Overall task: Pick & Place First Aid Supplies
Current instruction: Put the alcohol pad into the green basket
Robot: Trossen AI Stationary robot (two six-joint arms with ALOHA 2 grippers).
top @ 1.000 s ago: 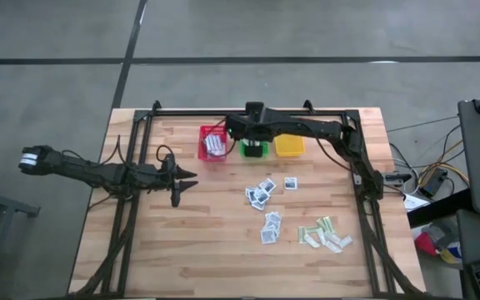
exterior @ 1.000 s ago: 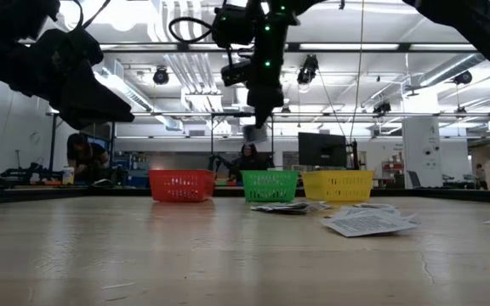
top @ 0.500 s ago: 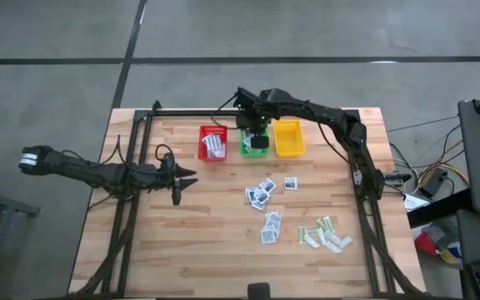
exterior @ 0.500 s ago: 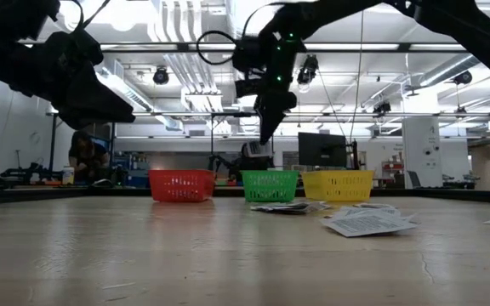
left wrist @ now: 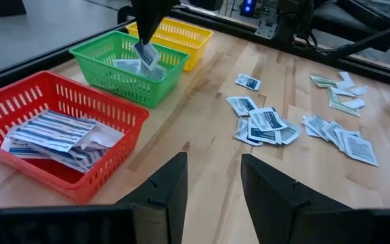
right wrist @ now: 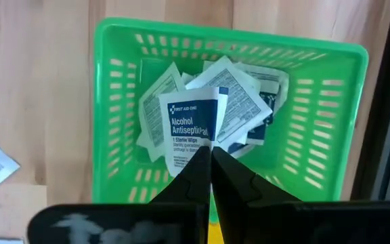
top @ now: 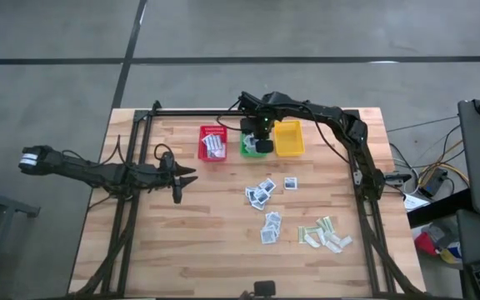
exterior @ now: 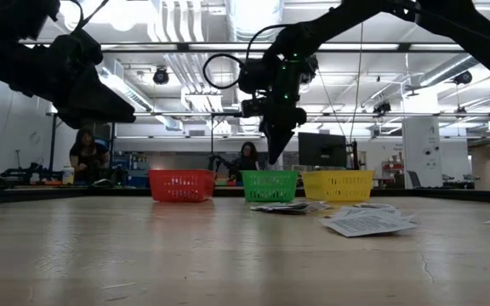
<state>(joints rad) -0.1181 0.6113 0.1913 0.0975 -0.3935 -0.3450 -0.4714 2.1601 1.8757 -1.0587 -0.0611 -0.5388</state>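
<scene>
My right gripper (top: 261, 140) points down over the green basket (top: 253, 150) and is shut on a small square white-blue packet (right wrist: 193, 125). More such packets (right wrist: 239, 102) lie in that basket. In the left wrist view the held packet (left wrist: 147, 54) hangs just above the green basket (left wrist: 124, 71). Loose first aid supplies lie on the table: square packets (top: 261, 192) and pale green-beige strips (top: 325, 233). My left gripper (top: 186, 183) waits open over the table's left half. My right gripper pinches the square packet between its two fingers at one edge (right wrist: 202, 148). The fingers come from above, pointing down. The packet hangs below the fingertips, tilted, clear of the packets in the green basket.
A red basket (top: 213, 143) with oblong blue-striped packets (left wrist: 53, 132) stands left of the green one, and a yellow basket (top: 289, 138) stands right of it. A dark frame (top: 132, 208) runs around the table. People show in the room beyond (exterior: 83, 153).
My right gripper has stayed over the green basket. It has come down and tipped to point more steeply downward, staying shut on the packet.
</scene>
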